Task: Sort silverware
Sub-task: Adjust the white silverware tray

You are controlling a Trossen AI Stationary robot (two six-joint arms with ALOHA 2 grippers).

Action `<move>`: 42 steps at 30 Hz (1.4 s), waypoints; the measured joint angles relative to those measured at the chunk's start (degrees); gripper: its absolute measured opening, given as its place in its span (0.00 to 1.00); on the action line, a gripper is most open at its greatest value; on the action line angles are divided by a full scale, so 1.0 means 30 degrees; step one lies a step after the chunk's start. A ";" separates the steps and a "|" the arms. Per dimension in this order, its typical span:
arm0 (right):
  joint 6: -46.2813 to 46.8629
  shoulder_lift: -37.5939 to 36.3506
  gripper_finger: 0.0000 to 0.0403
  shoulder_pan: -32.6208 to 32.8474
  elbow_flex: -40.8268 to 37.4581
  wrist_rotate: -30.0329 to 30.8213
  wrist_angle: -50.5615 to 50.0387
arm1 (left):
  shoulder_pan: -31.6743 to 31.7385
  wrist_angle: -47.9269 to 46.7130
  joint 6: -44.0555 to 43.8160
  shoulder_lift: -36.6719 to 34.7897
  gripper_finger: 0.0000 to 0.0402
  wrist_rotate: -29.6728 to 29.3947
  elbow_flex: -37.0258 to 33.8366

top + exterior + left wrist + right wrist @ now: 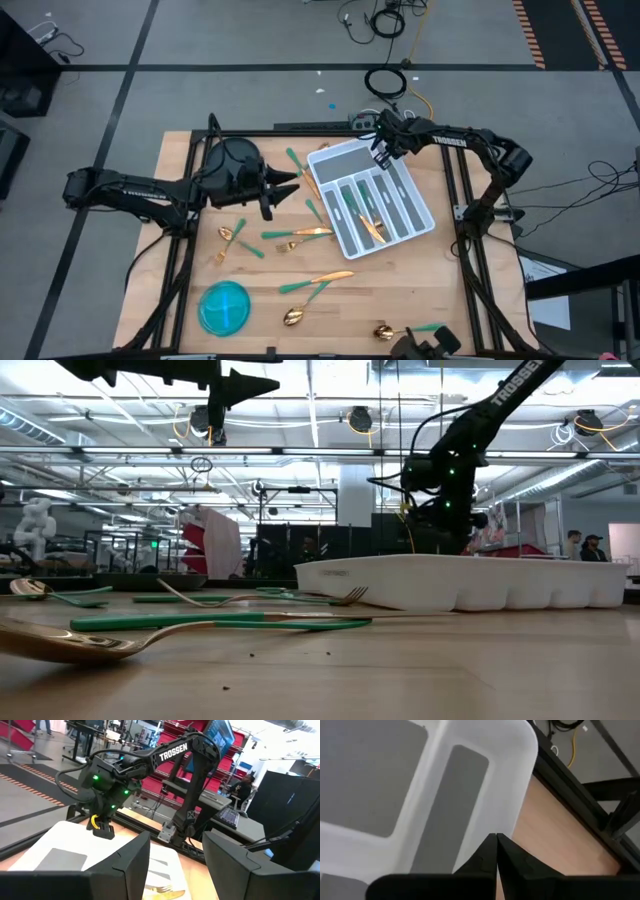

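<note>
The silverware, with gold heads and teal handles, lies scattered on the wooden table: a fork (303, 232), a spoon (227, 236), a long piece (318, 281), and spoons near the front (293, 317) (385, 331). Several pieces lie in the white tray (366, 216). My left gripper (288, 186) is open and empty, raised well above the table left of the tray; it also shows in the left wrist view (175, 865). My right gripper (380, 157) is shut with nothing between its fingers (496, 840), over the tray's far end (485, 765).
The white compartmented tray (400, 175) stands slanted at the table's far right. A round blue bowl (224, 306) sits near the front left. Two loose teal-handled pieces (295, 160) (314, 209) lie beside the tray's left side. People show in the room beyond the table (585, 545).
</note>
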 joint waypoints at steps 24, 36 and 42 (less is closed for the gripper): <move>0.1306 -0.0283 0.00 -0.1265 -0.0044 0.4344 -0.5447 | 0.0287 0.0009 0.0007 0.0007 0.47 0.0007 0.0000; 0.1379 -0.3897 0.00 -0.1535 -0.0058 0.2835 -0.6154 | 0.0287 0.0022 0.0020 0.0007 0.47 -0.0019 0.0000; 0.2220 -0.6430 0.00 0.1571 -0.0051 -0.0249 -0.6258 | 0.0287 0.0368 -0.0408 0.0007 0.47 -0.0283 0.0000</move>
